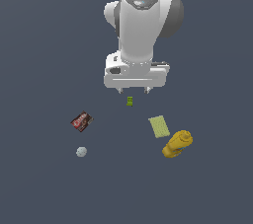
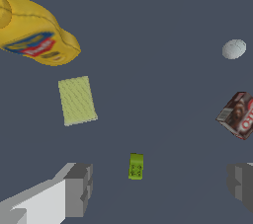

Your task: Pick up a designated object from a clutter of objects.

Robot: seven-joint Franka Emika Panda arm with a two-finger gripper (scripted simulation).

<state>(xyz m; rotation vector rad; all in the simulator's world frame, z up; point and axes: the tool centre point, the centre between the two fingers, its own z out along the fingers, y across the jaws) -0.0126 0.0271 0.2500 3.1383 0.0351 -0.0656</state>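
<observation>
1. The green block (image 1: pixel 129 101), the smallest item in view and bright green with darker green marks, lies on the dark table (image 1: pixel 39 188) just below the centre of the exterior frame, directly below the white hand (image 1: pixel 133 90). In the wrist view the green block (image 2: pixel 136 166) sits in the lower middle of the frame, between the two grey fingers (image 2: pixel 79 188).
2. The hand (image 2: pixel 160 186) is open: its fingers stand wide apart with nothing between them but the block on the table beneath, and neither touches it.
3. Other clutter lies apart from the block. In the exterior frame a pale green flat rectangle (image 1: pixel 159 126) and a yellow bottle (image 1: pixel 177 144) sit at lower right, a dark red-brown packet (image 1: pixel 82 121) at centre left, and a small grey-white ball (image 1: pixel 81 152) below the packet.
4. Judged step: the approach, with the hand poised over the block and no grasp made yet.
5. Judged next move: a straight descent that keeps the block centred between the fingers, then closing on it. The block is tiny, so a small sideways error could knock it away or miss it.
</observation>
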